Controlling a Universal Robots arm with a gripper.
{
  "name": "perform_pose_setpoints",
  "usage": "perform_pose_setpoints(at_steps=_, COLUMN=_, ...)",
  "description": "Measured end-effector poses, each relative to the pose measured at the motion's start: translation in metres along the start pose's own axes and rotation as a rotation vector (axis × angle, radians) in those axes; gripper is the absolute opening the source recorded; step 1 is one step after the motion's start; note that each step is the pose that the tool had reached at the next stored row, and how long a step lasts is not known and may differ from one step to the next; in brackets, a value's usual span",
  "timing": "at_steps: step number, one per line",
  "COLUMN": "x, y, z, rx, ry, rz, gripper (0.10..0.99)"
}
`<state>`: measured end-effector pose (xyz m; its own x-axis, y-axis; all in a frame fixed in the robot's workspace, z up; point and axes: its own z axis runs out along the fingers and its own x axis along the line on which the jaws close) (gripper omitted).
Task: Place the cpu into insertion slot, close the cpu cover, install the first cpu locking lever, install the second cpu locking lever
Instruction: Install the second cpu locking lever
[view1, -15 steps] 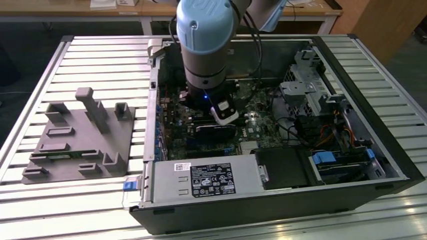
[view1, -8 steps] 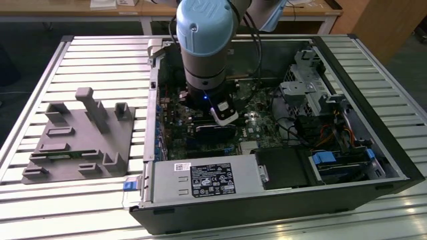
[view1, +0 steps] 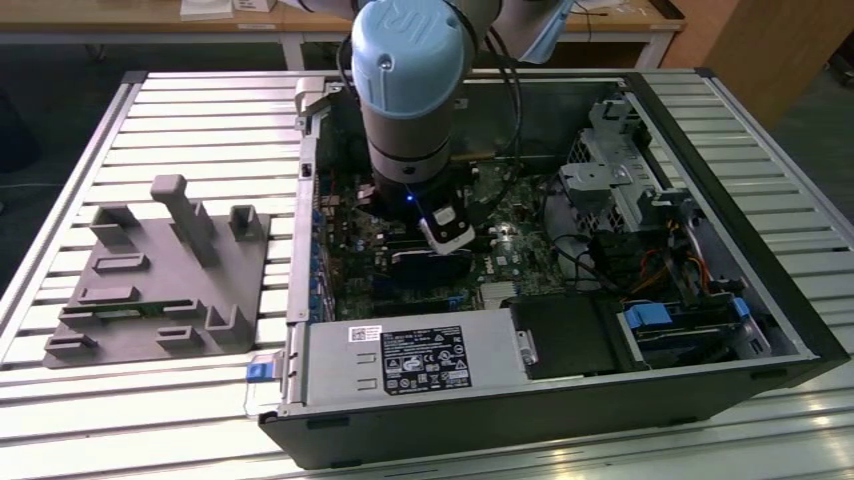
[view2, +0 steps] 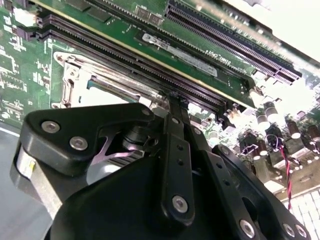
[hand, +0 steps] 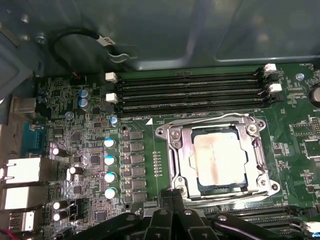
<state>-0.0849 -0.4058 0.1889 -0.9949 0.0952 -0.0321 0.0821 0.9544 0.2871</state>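
Hovering clenched (holding nothing) at socket edge, black pincer (view2: 175, 102), pale square cpu (hand: 218, 157) seated, silver cpu cover (hand: 175, 150) framing it

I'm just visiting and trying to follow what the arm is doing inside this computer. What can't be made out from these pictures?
- Exterior view: the insertion slot is hidden behind the arm and its gripper.
- First wrist view: the cpu lies in the insertion slot with the cpu cover down around it, but the gripper's black fingertips hide the slot's near left corner, so any locking levers there can't be judged.
- Second wrist view: the gripper blocks most of the slot.
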Motion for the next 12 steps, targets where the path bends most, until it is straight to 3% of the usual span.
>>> perform_pose_setpoints(at_steps=7, x=-0.0001, y=0.001, z=-0.003, rx=-0.001, ry=-0.0003, rz=0.0, gripper=0.106)
perform_pose_setpoints(at_steps=12, x=-0.0005, y=0.0047, z=-0.0155, rx=0.0, ry=-0.0002, rz=0.0, gripper=0.106)
